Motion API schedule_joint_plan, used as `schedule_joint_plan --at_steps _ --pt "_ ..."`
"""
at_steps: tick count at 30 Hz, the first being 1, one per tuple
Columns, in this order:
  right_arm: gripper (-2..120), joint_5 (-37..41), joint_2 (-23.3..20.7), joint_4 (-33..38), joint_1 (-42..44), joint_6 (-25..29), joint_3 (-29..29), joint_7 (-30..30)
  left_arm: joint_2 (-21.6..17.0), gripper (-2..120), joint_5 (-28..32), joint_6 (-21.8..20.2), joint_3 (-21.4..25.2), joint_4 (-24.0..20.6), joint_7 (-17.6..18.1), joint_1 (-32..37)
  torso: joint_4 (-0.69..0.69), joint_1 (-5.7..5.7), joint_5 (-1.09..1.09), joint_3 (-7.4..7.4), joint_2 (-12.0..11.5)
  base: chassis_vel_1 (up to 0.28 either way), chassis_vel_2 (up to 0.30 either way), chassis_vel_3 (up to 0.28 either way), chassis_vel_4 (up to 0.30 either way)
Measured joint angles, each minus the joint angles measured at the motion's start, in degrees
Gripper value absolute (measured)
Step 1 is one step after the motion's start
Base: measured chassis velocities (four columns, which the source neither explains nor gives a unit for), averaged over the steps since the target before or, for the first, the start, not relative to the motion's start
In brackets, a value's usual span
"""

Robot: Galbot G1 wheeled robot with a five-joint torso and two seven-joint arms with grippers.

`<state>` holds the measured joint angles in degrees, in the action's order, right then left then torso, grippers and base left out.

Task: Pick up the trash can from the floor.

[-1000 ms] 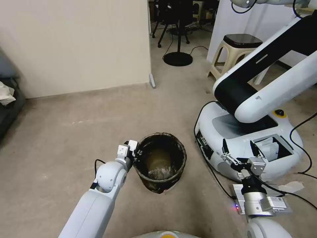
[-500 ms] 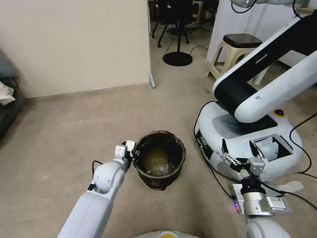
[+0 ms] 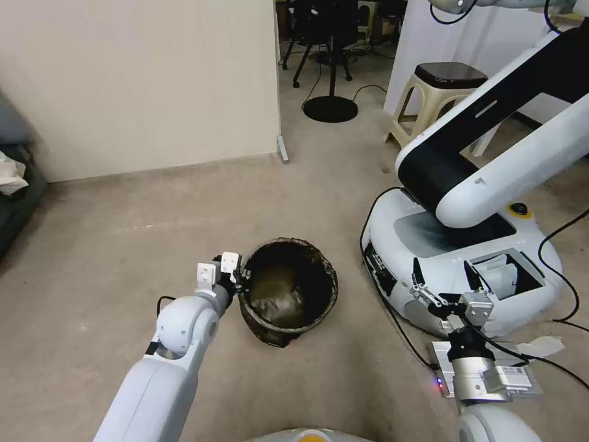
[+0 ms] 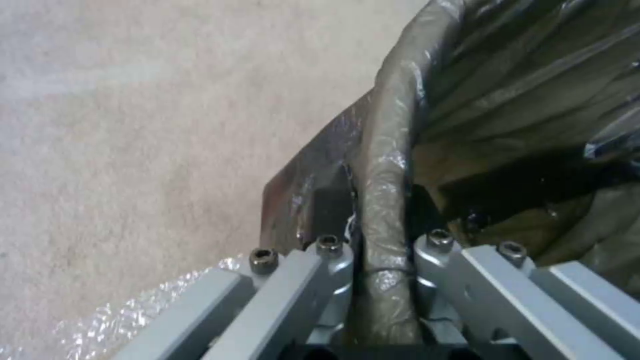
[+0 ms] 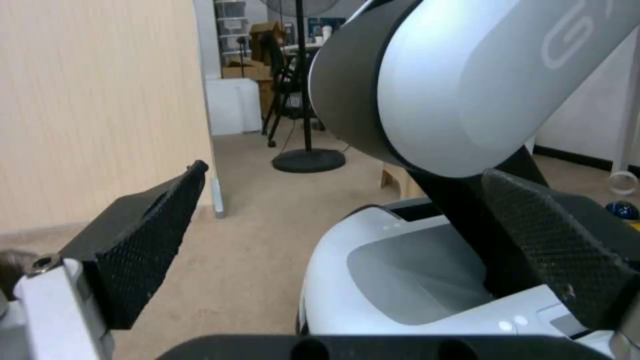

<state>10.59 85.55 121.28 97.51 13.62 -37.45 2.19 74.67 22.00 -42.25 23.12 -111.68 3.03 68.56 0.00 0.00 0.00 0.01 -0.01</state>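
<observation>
The trash can [image 3: 287, 291], lined with a dark crinkled bag, is at the middle of the beige floor [image 3: 123, 233] and leans away from my left arm. My left gripper [image 3: 240, 279] is shut on its near-left rim. In the left wrist view the bag-covered rim [image 4: 387, 165] runs between the two fingers [image 4: 330, 205], one outside the wall and one inside. My right gripper [image 3: 443, 276] hangs open and idle at the lower right, in front of the other robot's base. Its black fingers [image 5: 153, 235] are spread wide with nothing between them.
A large white domed robot base [image 3: 454, 245] with a black-and-white arm stands right of the can, with black cables [image 3: 405, 331] trailing on the floor. A beige stool [image 3: 442, 86] and a round black stand base [image 3: 330, 109] are farther back. A tan wall [image 3: 141, 80] closes the far left.
My left arm has moved up with the rim in its grip. The trash can has come up with it and now tilts. The right arm has stayed still.
</observation>
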Motion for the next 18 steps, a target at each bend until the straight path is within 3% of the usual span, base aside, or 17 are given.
schedule_joint_plan --at_steps 18 --pt "100 0.48 -0.66 1.07 0.55 -0.39 -0.78 -0.06 -0.37 3 9.46 0.04 2.65 -10.22 4.19 3.48 0.00 0.00 0.00 -0.01 0.00 0.000 0.000 0.000 0.000"
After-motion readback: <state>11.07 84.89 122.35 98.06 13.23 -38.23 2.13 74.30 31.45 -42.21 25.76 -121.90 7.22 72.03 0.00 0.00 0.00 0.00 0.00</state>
